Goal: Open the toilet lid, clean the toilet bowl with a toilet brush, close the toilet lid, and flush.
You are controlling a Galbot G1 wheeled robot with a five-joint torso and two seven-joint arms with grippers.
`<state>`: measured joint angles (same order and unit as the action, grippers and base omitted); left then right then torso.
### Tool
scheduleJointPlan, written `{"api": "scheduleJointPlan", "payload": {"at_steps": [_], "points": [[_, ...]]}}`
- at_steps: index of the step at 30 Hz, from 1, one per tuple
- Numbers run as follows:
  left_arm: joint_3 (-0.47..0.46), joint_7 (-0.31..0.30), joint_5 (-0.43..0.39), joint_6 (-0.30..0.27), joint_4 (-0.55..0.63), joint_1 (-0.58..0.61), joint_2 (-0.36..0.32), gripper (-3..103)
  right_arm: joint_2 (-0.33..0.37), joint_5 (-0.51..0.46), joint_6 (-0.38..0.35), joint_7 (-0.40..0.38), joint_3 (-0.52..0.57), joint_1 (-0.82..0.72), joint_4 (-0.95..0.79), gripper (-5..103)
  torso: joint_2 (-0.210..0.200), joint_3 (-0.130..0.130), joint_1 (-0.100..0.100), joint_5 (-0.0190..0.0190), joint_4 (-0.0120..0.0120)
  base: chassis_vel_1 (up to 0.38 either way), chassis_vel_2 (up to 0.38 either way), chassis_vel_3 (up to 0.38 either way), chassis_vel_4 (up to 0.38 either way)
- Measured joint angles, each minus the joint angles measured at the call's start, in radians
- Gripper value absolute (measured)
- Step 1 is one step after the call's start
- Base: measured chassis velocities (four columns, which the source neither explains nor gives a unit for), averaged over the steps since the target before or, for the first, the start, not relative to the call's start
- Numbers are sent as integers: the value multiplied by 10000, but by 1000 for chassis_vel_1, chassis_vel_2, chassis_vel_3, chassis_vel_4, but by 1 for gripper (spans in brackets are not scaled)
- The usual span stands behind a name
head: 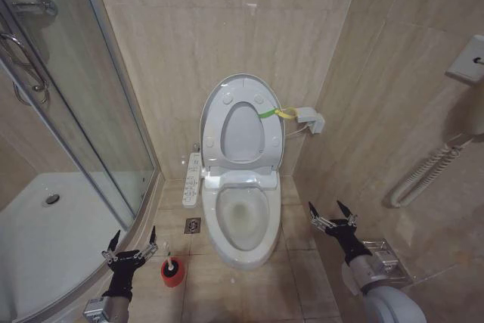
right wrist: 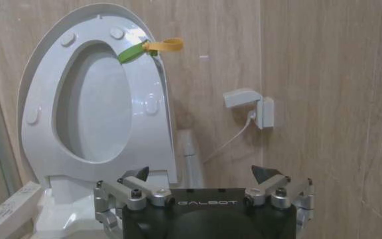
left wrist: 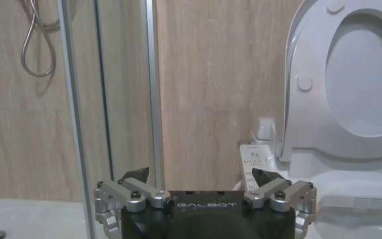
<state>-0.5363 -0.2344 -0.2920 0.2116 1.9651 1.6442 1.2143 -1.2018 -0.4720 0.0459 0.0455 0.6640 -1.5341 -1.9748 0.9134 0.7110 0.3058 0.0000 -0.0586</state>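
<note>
Both grippers are hanging low at the near edge of the floor, one on each side of the toilet. On the robot's left, the left gripper [head: 132, 241] is hovering with its fingers spread apart and holding nothing, just beside the toilet brush [head: 172, 269], which is standing in its red cup on the floor tiles near the curved edge of the shower tray [head: 45, 247]. On the robot's right, the right gripper [head: 331, 213] is also hovering with its fingers spread wide and empty, near the right-hand wall and apart from the bowl.

Between them, the toilet bowl [head: 242, 221] is sitting open against the back wall. Its seat ring and the toilet lid [head: 242, 122] are both standing upright, leaning back toward the wall tiles, with a green-yellow band [head: 274, 113] sticking out from the lid's right edge. A narrow white button panel [head: 192, 179] is lying along the bowl's left side, by the floor drain [head: 192, 225].
</note>
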Motion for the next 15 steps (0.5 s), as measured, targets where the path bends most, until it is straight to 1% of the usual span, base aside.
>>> {"api": "scheduleJointPlan", "payload": {"at_steps": [15], "points": [[0, 0, -3, -6, 2, -1, 0, 100, 0, 0, 0, 0, 0, 0, -1, 100, 0, 0, 0, 0, 0, 0, 0, 0, 0]]}}
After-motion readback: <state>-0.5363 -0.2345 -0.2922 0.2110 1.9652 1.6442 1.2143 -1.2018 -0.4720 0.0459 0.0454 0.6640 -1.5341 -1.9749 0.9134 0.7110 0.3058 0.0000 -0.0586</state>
